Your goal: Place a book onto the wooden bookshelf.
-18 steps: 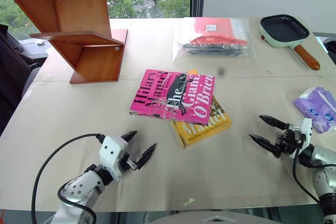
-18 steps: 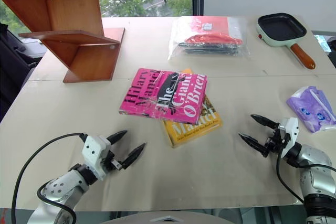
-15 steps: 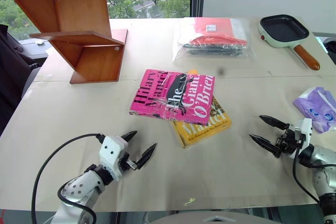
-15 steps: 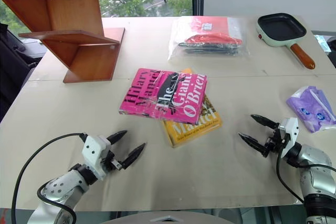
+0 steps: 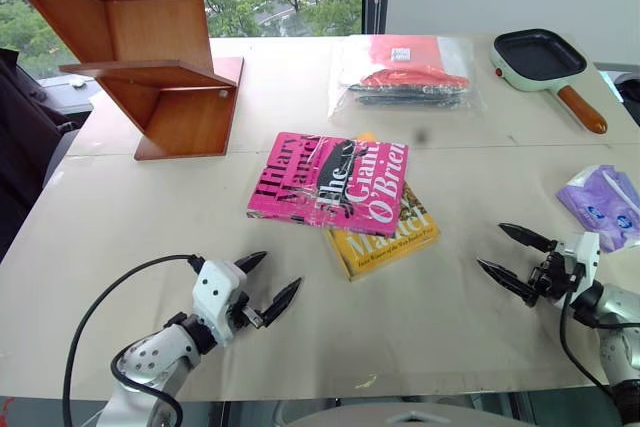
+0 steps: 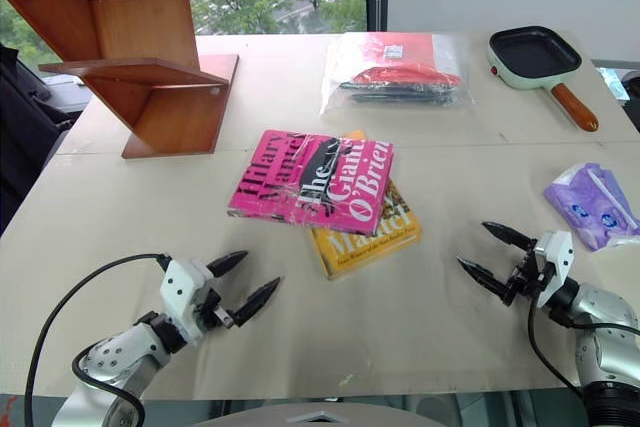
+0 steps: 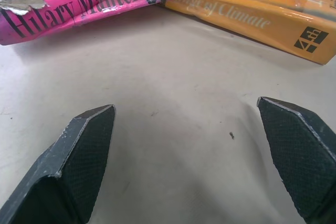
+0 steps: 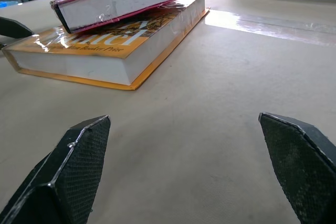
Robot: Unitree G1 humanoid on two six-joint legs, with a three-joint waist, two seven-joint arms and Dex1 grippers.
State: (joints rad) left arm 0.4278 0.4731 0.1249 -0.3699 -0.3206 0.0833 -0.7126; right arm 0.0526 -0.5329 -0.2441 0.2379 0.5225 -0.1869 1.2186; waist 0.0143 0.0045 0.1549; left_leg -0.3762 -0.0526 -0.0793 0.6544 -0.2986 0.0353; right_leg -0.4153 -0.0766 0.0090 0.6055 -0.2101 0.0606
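The bright pink hardcover book (image 5: 330,183) lies flat mid-table, overlapping a yellow hardcover book (image 5: 385,236), well apart from the reddish-brown wooden bookshelf (image 5: 150,57) at the far left; neither has shifted since the earlier frames. The left gripper (image 5: 266,280) and right gripper (image 5: 515,257) rest low over the beige table (image 5: 150,207) nearer the robot, fingers spread wide, holding nothing, about where they were. The left wrist view reads the pink spine's lettering; the right wrist view shows both books' page edges.
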